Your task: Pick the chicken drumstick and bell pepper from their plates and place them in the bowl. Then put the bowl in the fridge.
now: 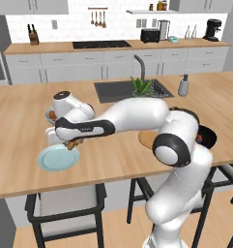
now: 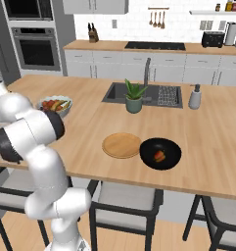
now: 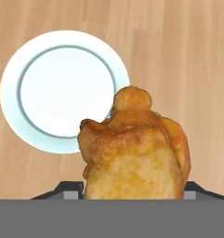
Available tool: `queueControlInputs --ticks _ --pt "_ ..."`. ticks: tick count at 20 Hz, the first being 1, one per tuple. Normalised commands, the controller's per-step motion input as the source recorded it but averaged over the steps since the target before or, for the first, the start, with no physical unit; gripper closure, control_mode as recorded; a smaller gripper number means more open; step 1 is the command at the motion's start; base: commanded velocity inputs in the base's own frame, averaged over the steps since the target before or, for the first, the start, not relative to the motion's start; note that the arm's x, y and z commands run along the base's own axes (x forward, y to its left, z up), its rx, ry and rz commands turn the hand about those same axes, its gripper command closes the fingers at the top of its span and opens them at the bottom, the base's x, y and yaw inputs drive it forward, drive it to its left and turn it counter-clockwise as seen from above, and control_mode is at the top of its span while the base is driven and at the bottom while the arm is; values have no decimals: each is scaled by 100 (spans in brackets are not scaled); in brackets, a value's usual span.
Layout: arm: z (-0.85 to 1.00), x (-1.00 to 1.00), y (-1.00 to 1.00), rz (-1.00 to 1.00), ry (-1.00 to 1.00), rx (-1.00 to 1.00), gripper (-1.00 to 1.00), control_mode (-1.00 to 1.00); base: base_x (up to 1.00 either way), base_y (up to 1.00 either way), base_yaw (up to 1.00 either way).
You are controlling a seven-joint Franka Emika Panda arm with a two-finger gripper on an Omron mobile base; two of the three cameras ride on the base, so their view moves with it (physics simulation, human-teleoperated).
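Wide wooden island surface (image 1: 21, 145) under everything, with dark sink (image 2: 139, 94) set into its far half. White arm stretched low to the left across it. End effector (image 1: 71, 144) partly parted and clamped on the chicken drumstick (image 3: 134, 148), lifted clear of the surface; drumstick big and close in the hand view, dark fingertips (image 3: 69, 188) just showing at its sides. Pale blue plate (image 1: 58, 158) bare, just below and beside the held drumstick, near the front edge. Black bowl (image 2: 160, 153) well apart to the right, holding the red bell pepper (image 2: 159, 156) inside it. Tan wood plate (image 2: 121, 145) touching or just beside the bowl on its left, nothing on it. Pale fruit bowl (image 2: 55, 105) behind the arm, near the left end. Potted green plant (image 2: 134, 96) at the sink's front edge, soap dispenser (image 2: 194, 97) to the sink's right. Open surface between the held drumstick and the black bowl, apart from the arm itself and the wood plate.
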Motion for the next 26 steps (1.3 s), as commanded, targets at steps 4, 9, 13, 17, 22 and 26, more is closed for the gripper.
queueControlInputs --ticks 4,9,13,17,22,26 --pt "35 -34 -100 0 0 0 100 -100 0 0 0" --pt "39 -1 -100 -3 0 0 100 -100 0 0 0" --pt "40 0 -100 -9 0 0 100 -100 0 0 0" --pt "23 8 -100 -11 8 0 100 -100 0 0 0" --pt "2 17 -100 -8 10 0 100 -100 0 0 0" --pt "0 27 -100 -10 5 0 100 -100 0 0 0"
